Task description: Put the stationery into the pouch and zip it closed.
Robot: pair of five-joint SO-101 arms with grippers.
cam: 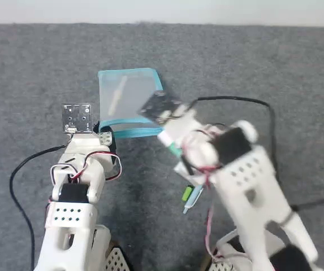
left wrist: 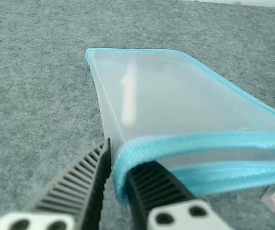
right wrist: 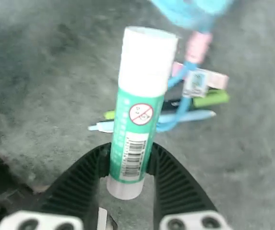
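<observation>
right gripper (right wrist: 130, 152) holds glue stick (right wrist: 141, 103) cap-first toward pouch (left wrist: 175, 100).

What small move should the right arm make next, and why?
Probably carry the glue stick toward the pouch opening. The right gripper is shut on the stick, and the left gripper pinches the blue zipper edge, which seems to hold the pouch ready.

The left arm (cam: 74, 209) rises from 7 o'clock in the high view and stretches toward 12 o'clock. Its claw (left wrist: 115, 160) is pinched on the rim of the pouch (left wrist: 175, 96). The right arm (cam: 252, 186) leans from 5 o'clock toward 11 o'clock, its claw (right wrist: 130, 153) clamped around the lower end of a glue stick (right wrist: 144, 81).
</observation>
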